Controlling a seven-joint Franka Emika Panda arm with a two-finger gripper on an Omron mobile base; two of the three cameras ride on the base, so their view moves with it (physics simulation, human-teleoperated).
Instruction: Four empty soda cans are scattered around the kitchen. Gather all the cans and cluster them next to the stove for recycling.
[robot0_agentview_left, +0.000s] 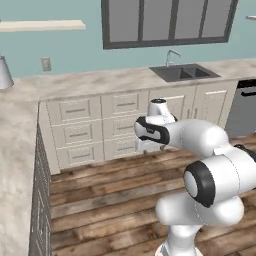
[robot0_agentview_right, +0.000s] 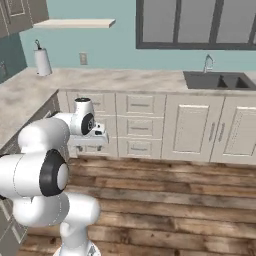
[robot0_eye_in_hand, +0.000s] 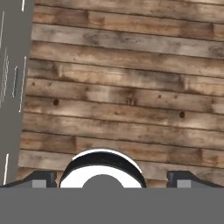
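Note:
No soda cans and no stove are in view. My gripper (robot0_eye_in_hand: 113, 179) points straight down at the brown wood-plank floor (robot0_eye_in_hand: 122, 100), and its two dark fingertips (robot0_eye_in_hand: 41, 179) stand wide apart with nothing between them. In the base views the arm is folded close to the body, with the hand (robot0_agentview_left: 149, 134) hanging above the floor in front of the beige drawers (robot0_agentview_right: 141, 126). From the right side, the gripper (robot0_agentview_right: 88, 146) sits low beside the corner cabinet.
A pale marble counter (robot0_agentview_left: 85, 82) runs along the teal wall and turns toward me on the left (robot0_agentview_left: 15, 150). It holds a dark sink (robot0_agentview_left: 184, 73) with a faucet and a paper towel roll (robot0_agentview_right: 42, 61). A dishwasher (robot0_agentview_left: 243, 107) stands at the right. Open floor lies ahead.

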